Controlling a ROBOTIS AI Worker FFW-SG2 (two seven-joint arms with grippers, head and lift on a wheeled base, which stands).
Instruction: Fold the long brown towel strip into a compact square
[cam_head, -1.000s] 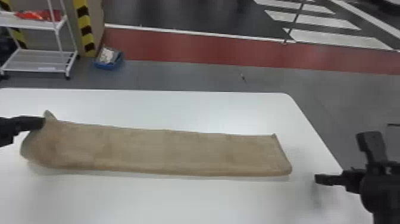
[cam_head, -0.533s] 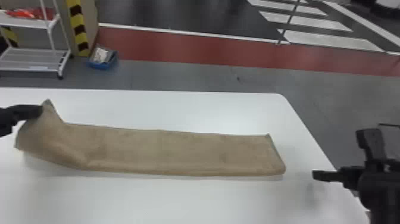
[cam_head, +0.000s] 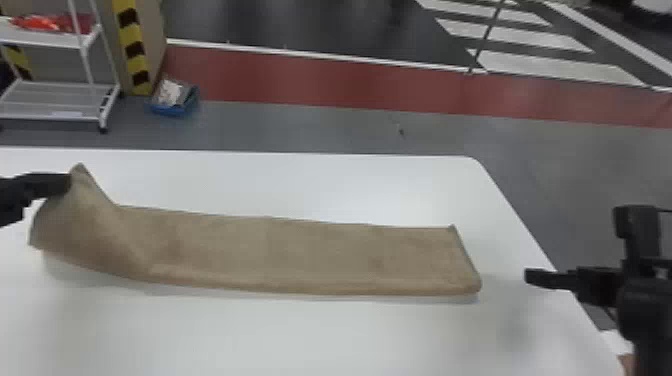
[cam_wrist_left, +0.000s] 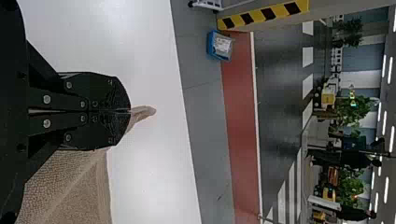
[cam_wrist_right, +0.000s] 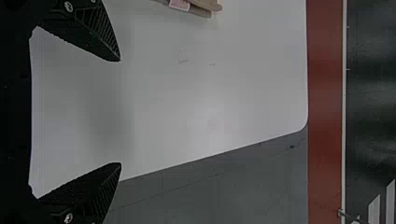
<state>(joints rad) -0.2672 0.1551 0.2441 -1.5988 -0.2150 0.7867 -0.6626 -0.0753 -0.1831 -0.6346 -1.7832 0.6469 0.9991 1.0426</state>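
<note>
The brown towel strip (cam_head: 300, 255) lies lengthwise across the white table, its left end lifted. My left gripper (cam_head: 67, 184) holds that raised end near its far corner. In the left wrist view the left gripper (cam_wrist_left: 130, 111) is shut, with a tip of the towel (cam_wrist_left: 144, 111) poking out past its fingers. My right gripper (cam_head: 532, 277) is at the table's right edge, apart from the towel's right end. Seen from its wrist, the right gripper (cam_wrist_right: 120, 112) has its fingers wide apart with nothing between them; a towel end with a small label (cam_wrist_right: 198, 8) lies farther off.
The white table (cam_head: 300, 335) has its right edge beneath the right arm. Beyond the far edge, on the floor, stand a white shelf rack (cam_head: 55, 100), a yellow-black striped post (cam_head: 134, 50) and a blue bin (cam_head: 172, 102).
The left gripper has raised the towel's left end and shifted it slightly rightward along the strip, bending it more steeply. The right gripper has risen slightly; the head view has shifted a little.
</note>
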